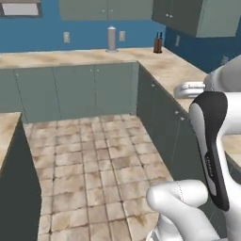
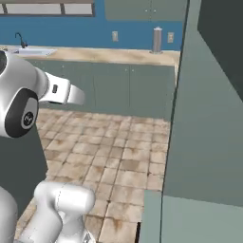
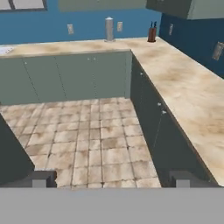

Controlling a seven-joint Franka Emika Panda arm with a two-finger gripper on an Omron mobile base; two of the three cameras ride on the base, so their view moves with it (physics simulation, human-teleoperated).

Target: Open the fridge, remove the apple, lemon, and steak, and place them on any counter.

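The fridge, the apple, the lemon and the steak are out of view. In the hand view my gripper (image 3: 113, 179) is open, its two dark fingertips (image 3: 43, 178) far apart with nothing between them. It points over the tiled floor toward the corner of the wall counters. My white arm (image 1: 212, 141) rises at the right of the left base view. A corner of the island counter (image 1: 5, 129), with its beige marbled top and dark base, shows at the left edge, away from the gripper.
Beige-topped wall counters (image 3: 183, 87) run in an L along the blue walls. On them stand a knife block (image 1: 158, 44) and a steel canister (image 1: 111, 38). A sink faucet (image 2: 19, 39) is far left. A tall grey-green cabinet side (image 2: 209, 142) stands close on the right. Tiled floor (image 1: 94, 155) lies between.
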